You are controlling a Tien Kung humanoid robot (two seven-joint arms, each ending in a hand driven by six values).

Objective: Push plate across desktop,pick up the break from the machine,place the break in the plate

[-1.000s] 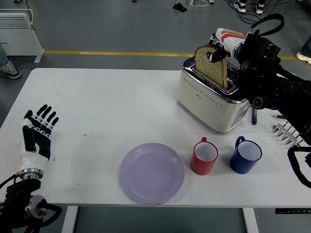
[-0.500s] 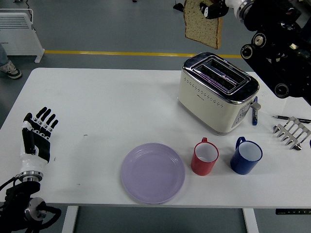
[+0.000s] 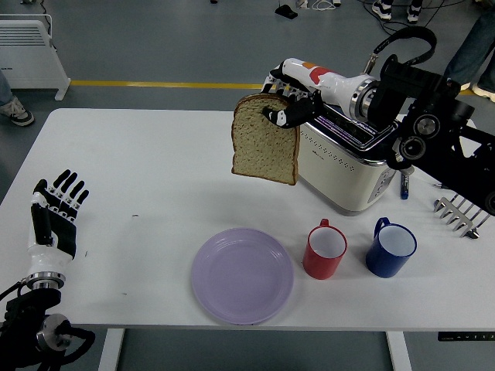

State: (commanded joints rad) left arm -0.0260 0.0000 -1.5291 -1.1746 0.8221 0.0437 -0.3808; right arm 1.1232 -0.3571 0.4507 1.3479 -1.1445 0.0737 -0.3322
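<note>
- Pinching a slice of brown bread (image 3: pixel 264 149) by its top right corner with the right hand (image 3: pixel 290 107), fingers (image 3: pixel 277 116) curled closed on the crust.
- Hanging in the air just left of the cream toaster (image 3: pixel 346 164), the bread, tilted slightly, lower edge well above the counter (image 3: pixel 155 170).
- Reaching in from the right over the toaster, the right arm, white and orange at the wrist, black further back.
- Sitting on the counter to the front-left of the toaster, below the bread, a lilac plate (image 3: pixel 243 274) with nothing on it.
- Standing in front of the toaster, a red mug (image 3: pixel 324 250), and just right of it a blue mug (image 3: pixel 390 247), close together but not touching.
- Lying to the right of the toaster, a small metal rack (image 3: pixel 459 213) and a blue pen (image 3: pixel 404 185).
- Resting far left of the toaster near the counter's front corner, the left hand (image 3: pixel 52 220), fingers spread and extended, holding nothing.
</note>
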